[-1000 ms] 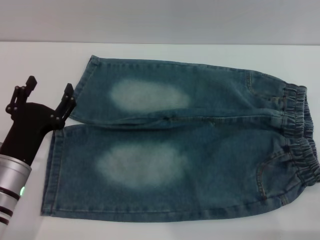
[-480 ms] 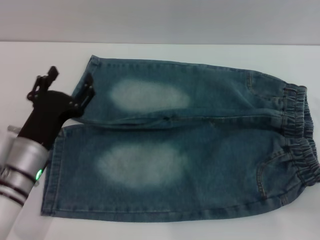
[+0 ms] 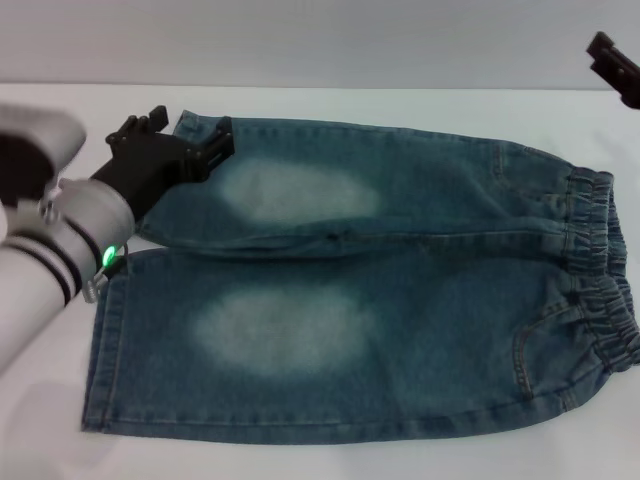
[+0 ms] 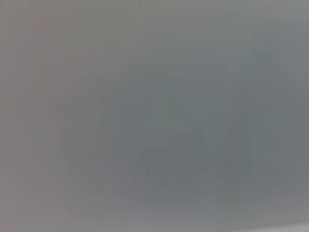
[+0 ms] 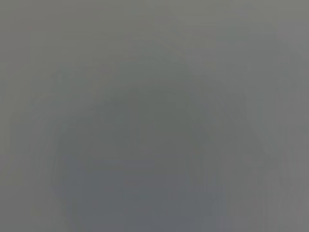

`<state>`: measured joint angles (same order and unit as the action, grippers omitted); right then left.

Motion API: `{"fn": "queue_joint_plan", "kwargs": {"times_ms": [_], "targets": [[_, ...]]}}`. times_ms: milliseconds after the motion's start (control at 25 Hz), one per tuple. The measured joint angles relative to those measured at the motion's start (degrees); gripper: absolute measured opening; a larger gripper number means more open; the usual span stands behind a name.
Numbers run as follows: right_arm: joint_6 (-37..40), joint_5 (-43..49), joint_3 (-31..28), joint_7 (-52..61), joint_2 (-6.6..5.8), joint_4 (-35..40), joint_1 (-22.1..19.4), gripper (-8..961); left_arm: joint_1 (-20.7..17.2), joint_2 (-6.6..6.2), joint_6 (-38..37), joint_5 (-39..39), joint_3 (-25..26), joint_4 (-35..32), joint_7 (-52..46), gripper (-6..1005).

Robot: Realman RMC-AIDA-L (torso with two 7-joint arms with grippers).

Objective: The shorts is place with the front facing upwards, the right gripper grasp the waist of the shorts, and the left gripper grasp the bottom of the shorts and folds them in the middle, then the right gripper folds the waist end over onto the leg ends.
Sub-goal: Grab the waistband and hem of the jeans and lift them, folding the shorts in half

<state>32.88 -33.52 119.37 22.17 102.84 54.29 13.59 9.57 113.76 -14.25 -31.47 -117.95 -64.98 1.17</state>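
A: From the head camera, where do the shorts (image 3: 360, 300) lie?
B: Flat on the white worktop (image 3: 60, 420), front up, the waist (image 3: 600, 270) toward the robot's right, the leg ends (image 3: 110, 330) toward its left.

A: And the left claw (image 3: 185, 135)?
B: Over the far leg's hem corner, fingers spread apart, holding nothing that I can see. The green ring glows on its arm.

A: The right claw (image 3: 615, 65)?
B: Only a black tip at the far right edge, well apart from the waist. Whether it is apart or together, I cannot tell.

A: The left wrist camera?
B: A plain grey blur, nothing recognisable.

A: The right wrist camera?
B: The same.
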Motion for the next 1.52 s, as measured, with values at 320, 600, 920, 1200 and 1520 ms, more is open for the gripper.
{"fn": "queue_joint_plan", "kwargs": {"times_ms": [320,600,920,1200,1520], "targets": [[-45.92,10.51,-13.15,-1.75,2.34,26.80,-1.96,827,-0.77,4.29,39.64,5.12,13.35,-18.46,0.73,830],[-73.57,-7.22,-25.66,-20.00,8.77,37.23,-0.34,826,-1.91,4.21,46.34,5.68,15.00,-23.07,0.89,830],[-95.30,-14.73,-42.18,-32.10,15.52,46.65,-3.64,822,0.18,4.02,58.07,8.46,20.58,-25.49,3.19,830],[-98.00,-18.55,-43.30,-28.58,16.27,51.18,-12.26,822,3.70,4.16,72.58,12.06,22.39,-30.63,4.33,829],[-99.16,-19.98,-44.95,-31.12,16.44,50.13,-19.81,822,1.81,4.27,84.42,11.74,24.18,-34.82,3.57,830]]}}
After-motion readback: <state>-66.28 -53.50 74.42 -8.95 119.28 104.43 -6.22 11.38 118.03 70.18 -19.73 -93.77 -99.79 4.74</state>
